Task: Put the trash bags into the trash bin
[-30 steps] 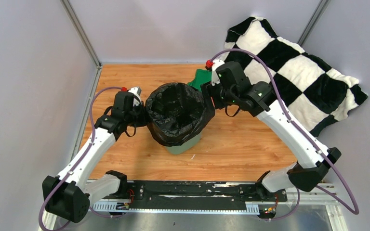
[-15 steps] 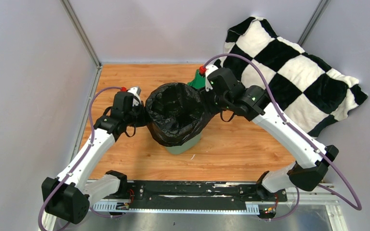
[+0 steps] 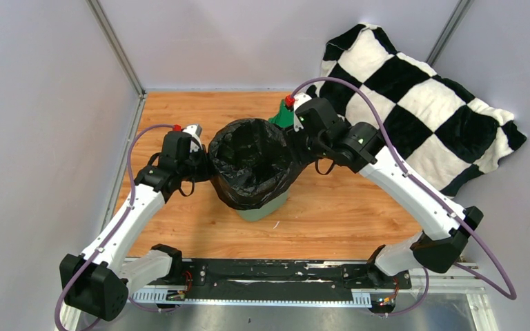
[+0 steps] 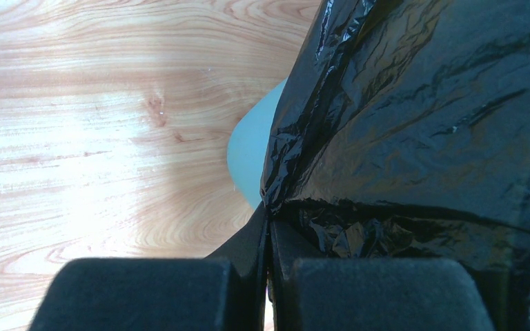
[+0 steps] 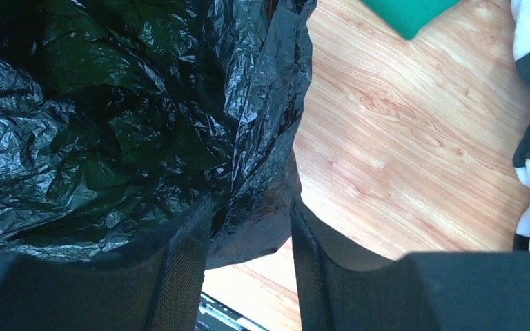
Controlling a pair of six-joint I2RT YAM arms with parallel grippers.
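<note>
The black trash bag [image 3: 254,162] hangs open-mouthed over the mint-green trash bin [image 3: 263,208], draped down its outside so only the bin's lower wall shows. At the bag's left rim, my left gripper [image 3: 204,166] is shut on a pinch of the crinkled plastic [image 4: 400,103]; its fingertips meet at the fold [image 4: 269,215], with a sliver of bin wall [image 4: 252,158] beside it. My right gripper [image 3: 297,143] is at the bag's right rim. In the right wrist view it [image 5: 248,231] stands open, a flap of the bag [image 5: 262,138] lying loose between its fingers.
A folded dark green cloth [image 3: 284,114] lies on the wooden table just behind the right gripper, and shows again as a green corner [image 5: 407,12]. A black-and-white checkered blanket [image 3: 421,96] fills the back right. Grey walls close in the left and back.
The right gripper has shifted slightly forward at the bag's right rim. The left arm and the bag have stayed put.
</note>
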